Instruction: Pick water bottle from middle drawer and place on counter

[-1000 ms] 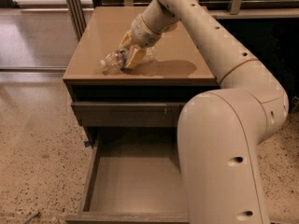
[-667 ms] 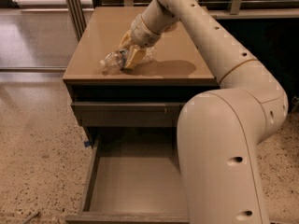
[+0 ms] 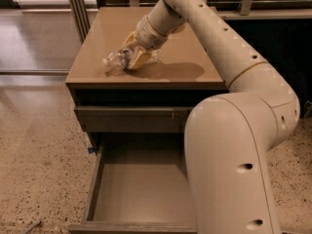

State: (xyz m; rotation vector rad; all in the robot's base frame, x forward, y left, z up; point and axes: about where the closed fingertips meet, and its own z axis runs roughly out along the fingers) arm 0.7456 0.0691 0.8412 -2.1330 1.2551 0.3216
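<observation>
Lying on the counter (image 3: 97, 48) near its edge, the bottle (image 3: 118, 60) is being released by the gripper (image 3: 136, 57), which should let go slowly so it won't roll off.

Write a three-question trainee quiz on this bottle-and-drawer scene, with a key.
1. Fill in one word: the middle drawer is pulled ____.
2. True or false: the water bottle stands upright inside the middle drawer.
3. Where is the gripper?
A) inside the drawer
B) over the counter, at the water bottle
C) down by the floor

Key:
1. open
2. false: it lies on its side on the counter
3. B
</observation>
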